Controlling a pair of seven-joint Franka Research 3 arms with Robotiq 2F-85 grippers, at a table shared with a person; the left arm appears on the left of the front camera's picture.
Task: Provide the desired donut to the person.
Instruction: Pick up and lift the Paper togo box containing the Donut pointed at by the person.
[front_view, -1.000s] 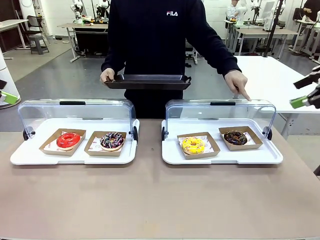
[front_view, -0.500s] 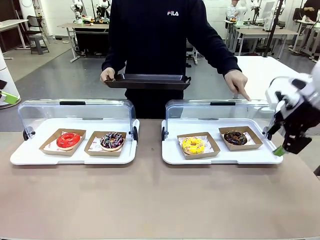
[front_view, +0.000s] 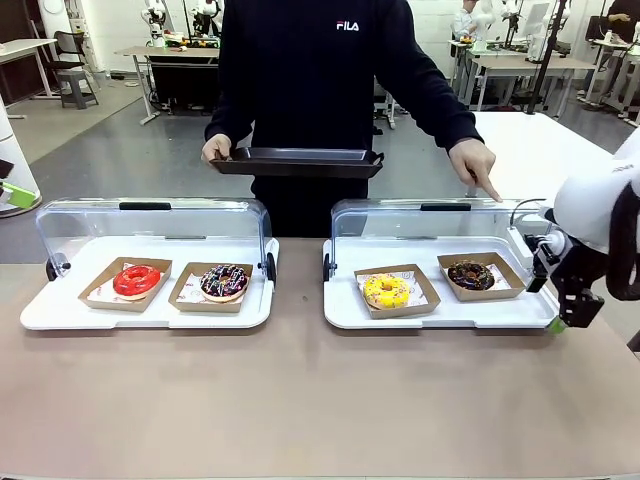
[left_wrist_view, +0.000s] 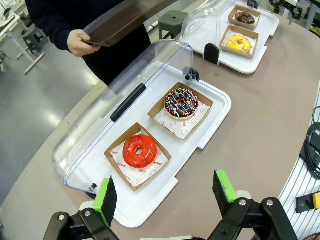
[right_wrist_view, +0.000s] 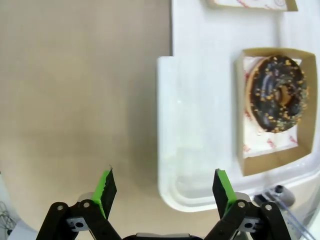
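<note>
Brown card. tray (front_view: 485, 293) w/ dark choc. sprinkled ring donut (front_view: 471, 275): set at right end of white plastic serving tray (front_view: 440, 318); pointed at by person's hand (front_view: 477, 165). Right gripper (right_wrist_view: 164, 190): jaws wide, empty, held above that tray's corner. Left gripper (left_wrist_view: 165, 192): jaws wide, empty.

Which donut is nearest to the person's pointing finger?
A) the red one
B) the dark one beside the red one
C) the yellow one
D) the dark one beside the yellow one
D: the hand points down at the lid just behind that dark donut.
</note>
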